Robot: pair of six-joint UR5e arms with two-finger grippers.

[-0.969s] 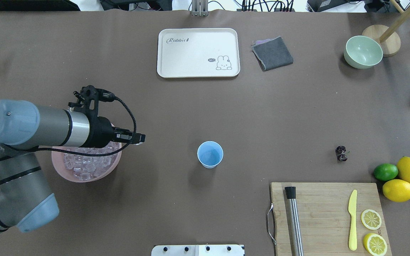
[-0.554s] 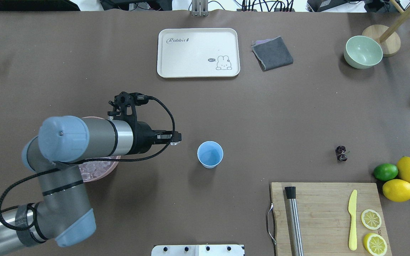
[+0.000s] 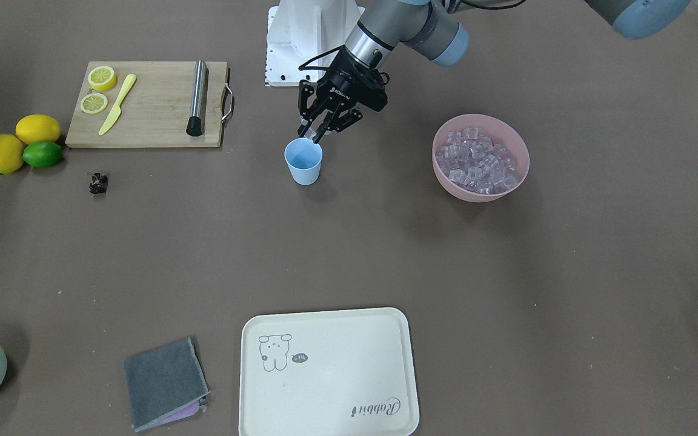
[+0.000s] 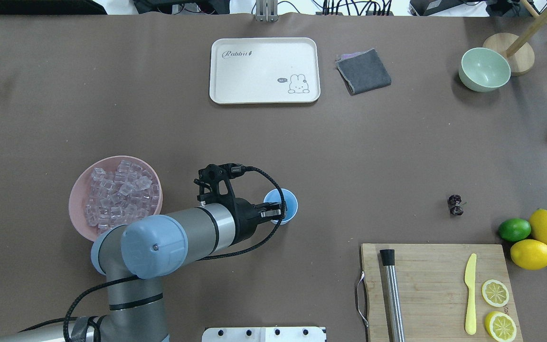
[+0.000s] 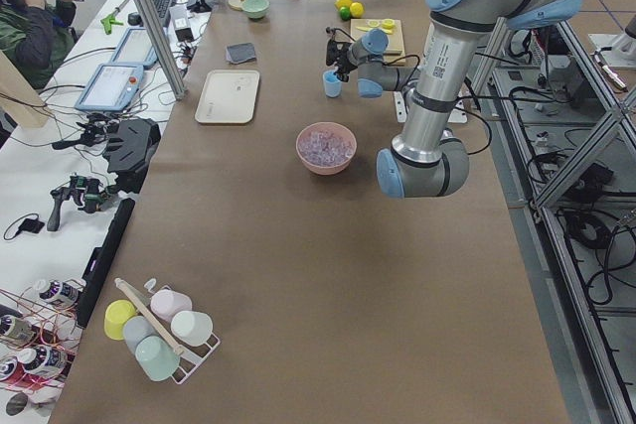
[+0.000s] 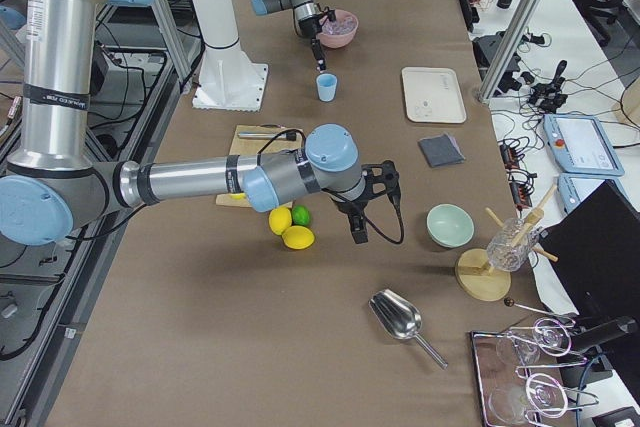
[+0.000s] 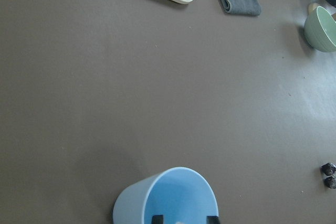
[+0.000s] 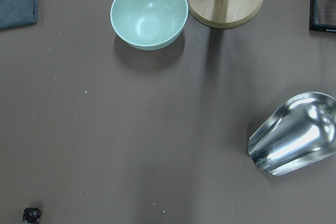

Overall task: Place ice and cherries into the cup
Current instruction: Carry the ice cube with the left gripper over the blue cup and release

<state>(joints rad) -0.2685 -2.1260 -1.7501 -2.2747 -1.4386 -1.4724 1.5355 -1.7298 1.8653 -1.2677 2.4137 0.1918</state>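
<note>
Overhead exterior view: we find the left gripper (image 4: 277, 214) over the cup (image 4: 290, 204) at the middle of the desk (image 4: 373, 156), fingers (image 7: 156, 217) seemingly clamped on one ice cube (image 3: 311, 139), remaining ice (image 4: 119, 197) in the pink bowl (image 4: 73, 211), cherries (image 4: 455, 204) untouched on the desk, so we judge nothing delivered yet; the right gripper (image 6: 358, 232) fingers we cannot tell.

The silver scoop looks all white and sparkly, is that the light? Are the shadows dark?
Right wrist-mounted view: yes, the metal scoop bounces light back, so white glare patches sit on it; the pale green bowl has softer shine spots and a dim, blurry-edged shadow beside it. Exterior front-facing view: the cup casts only a faint, soft shadow on the table.
</note>
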